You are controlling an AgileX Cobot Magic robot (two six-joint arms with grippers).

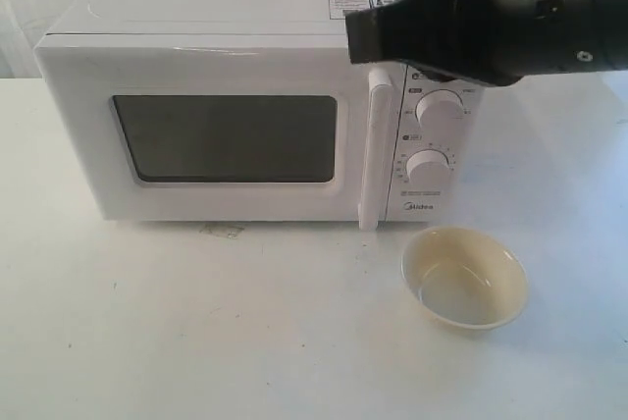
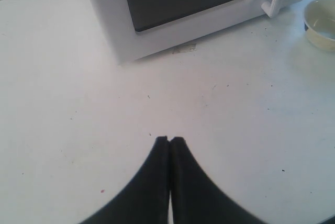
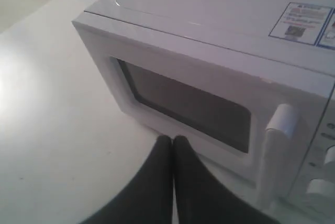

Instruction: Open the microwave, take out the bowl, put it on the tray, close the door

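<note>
The microwave [image 1: 245, 126] stood on the white table [image 1: 196, 341] with its door [image 1: 216, 135] shut flush against the front, the dark window facing forward and the tall bar handle [image 1: 376, 150] running down the door's edge next to the control panel. Two round knobs [image 1: 440, 106] sat one above the other on that panel, and stickers [image 1: 351, 3] lay on the microwave's top.

The bowl [image 1: 464, 276] sat upright on the table outside the microwave, in front of the control panel and a little apart from the microwave's front, its glossy inside facing up.

The right arm [image 1: 491, 8] hung over the microwave's top corner above the control panel. In its wrist view the right gripper [image 3: 172, 139] had its two dark fingers pressed together with nothing between them. Their tips pointed at the lower frame of the door, below the window; whether they touched the door could not be told. The bowl did not show in that view.

The left gripper [image 2: 169, 140] also had its jaws together on nothing. It was over bare table in front of the microwave's hinge-side corner, well apart from the microwave. The bowl lay far from these jaws, beyond the microwave's handle side. A small pale scrap [image 1: 222, 231] lay on the table just in front of the microwave, under the door.
</note>
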